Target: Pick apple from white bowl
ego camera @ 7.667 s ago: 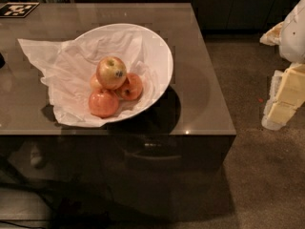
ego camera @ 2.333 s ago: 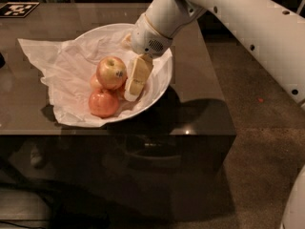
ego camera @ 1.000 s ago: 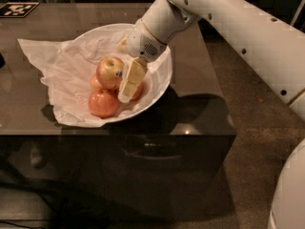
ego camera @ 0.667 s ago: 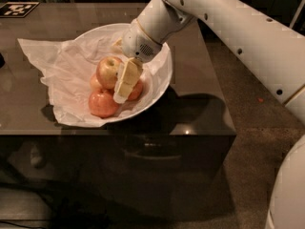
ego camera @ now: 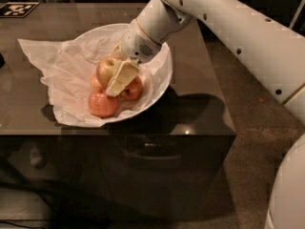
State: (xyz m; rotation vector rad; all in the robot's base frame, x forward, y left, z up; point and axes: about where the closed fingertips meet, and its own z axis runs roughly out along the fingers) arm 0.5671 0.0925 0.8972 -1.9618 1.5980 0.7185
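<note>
The white bowl (ego camera: 167, 75) sits on the dark table, lined with crumpled white paper (ego camera: 52, 66) that spills over its left side. It holds several apples. A yellow-red apple (ego camera: 105, 69) lies on top, a red apple (ego camera: 102, 104) at the front, and another red one (ego camera: 134, 89) at the right. My gripper (ego camera: 118, 80) is down inside the bowl, reaching in from the upper right. It rests against the right side of the top apple and over the right red apple.
The dark glossy table (ego camera: 190, 109) has its right edge close to the bowl and its front edge just below it. My white arm (ego camera: 238, 27) crosses above the table's right side. A black-and-white marker tag (ego camera: 16, 8) lies at the far left corner.
The gripper came into the bowl from the right, then slid down and to the left, ending against the top apple. The apples have not moved.
</note>
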